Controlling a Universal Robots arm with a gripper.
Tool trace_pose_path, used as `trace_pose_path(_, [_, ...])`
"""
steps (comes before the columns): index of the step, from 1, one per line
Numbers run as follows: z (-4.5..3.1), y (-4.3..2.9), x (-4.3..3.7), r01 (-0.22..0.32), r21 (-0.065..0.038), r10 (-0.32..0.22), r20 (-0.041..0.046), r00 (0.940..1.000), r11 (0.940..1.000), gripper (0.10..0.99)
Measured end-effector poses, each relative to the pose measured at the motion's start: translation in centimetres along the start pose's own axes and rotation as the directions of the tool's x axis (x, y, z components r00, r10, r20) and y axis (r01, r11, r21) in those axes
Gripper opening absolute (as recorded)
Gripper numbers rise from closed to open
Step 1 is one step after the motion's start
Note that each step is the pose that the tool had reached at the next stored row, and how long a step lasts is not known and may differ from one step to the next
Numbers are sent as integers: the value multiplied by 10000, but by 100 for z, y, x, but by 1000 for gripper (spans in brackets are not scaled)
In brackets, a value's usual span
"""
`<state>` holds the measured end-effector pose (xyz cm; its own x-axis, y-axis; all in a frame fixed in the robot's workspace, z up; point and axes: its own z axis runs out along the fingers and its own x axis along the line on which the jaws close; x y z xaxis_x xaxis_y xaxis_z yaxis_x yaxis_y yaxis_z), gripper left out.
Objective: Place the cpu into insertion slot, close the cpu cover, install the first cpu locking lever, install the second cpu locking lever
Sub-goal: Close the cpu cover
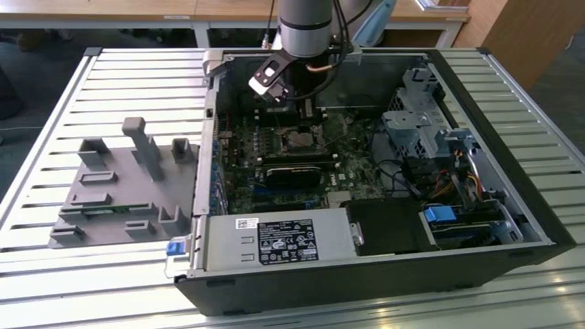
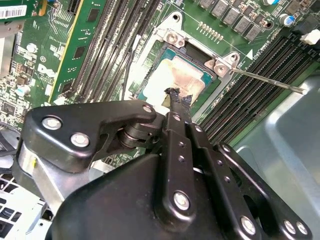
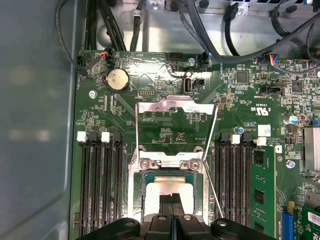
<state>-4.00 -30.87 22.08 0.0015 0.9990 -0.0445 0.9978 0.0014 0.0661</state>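
The cpu (image 3: pixel 169 189), silver-grey with smeared paste on its face, lies flat inside the insertion slot (image 3: pixel 148 178) on the green board. In the second wrist view the cpu (image 2: pixel 176 77) sits just beyond my black fingertips. My gripper (image 3: pixel 173 200) is shut, its tips together over the chip's near half, with nothing visible between them. The cpu cover (image 3: pixel 175 104), a silver frame with a square window, stands swung open behind the slot. A thin locking lever (image 3: pixel 212 192) stands unlatched beside the slot; a second lever (image 2: pixel 270 82) juts out over the memory slots. In the exterior view the gripper (image 1: pixel 306 120) hangs above the socket (image 1: pixel 300 140).
Memory slots (image 3: pixel 102 185) flank the socket on both sides. Black cables (image 3: pixel 210 30) run along the case wall behind the board. A long black card (image 1: pixel 292 171), a drive cage (image 1: pixel 416 127) and a power supply (image 1: pixel 274 240) fill the case. A grey fixture (image 1: pixel 119 185) lies on the slatted table.
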Motion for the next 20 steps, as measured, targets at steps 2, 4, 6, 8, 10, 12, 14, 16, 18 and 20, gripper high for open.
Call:
trace_pose_path(2, [-8, 1, 0, 0, 0, 0, 1, 10000, 10000, 106])
trace_pose_path(4, [-22, 2, -1, 0, 0, 0, 0, 10000, 10000, 106])
trace_pose_path(6, [-44, 3, -2, 0, 0, 0, 0, 10000, 10000, 106])
trace_pose_path(8, [-74, 5, -3, 0, 0, 0, 0, 10000, 10000, 106])
trace_pose_path(10, [-102, 7, -4, 0, 0, 0, -1, 10000, 10000, 106])
trace_pose_path(12, [-141, 9, -6, 0, 1, 0, 1, 10000, 10000, 106])
trace_pose_path(14, [-185, 13, -8, 0, 0, 0, 0, 10000, 10000, 106])
trace_pose_path(16, [-230, 16, -10, 0, 0, 0, -1, 10000, 10000, 106])
trace_pose_path(18, [-269, 18, -12, 0, 0, 0, 0, 10000, 10000, 106])
trace_pose_path(20, [-324, 22, -14, 0, 0, 0, 0, 10000, 10000, 106])
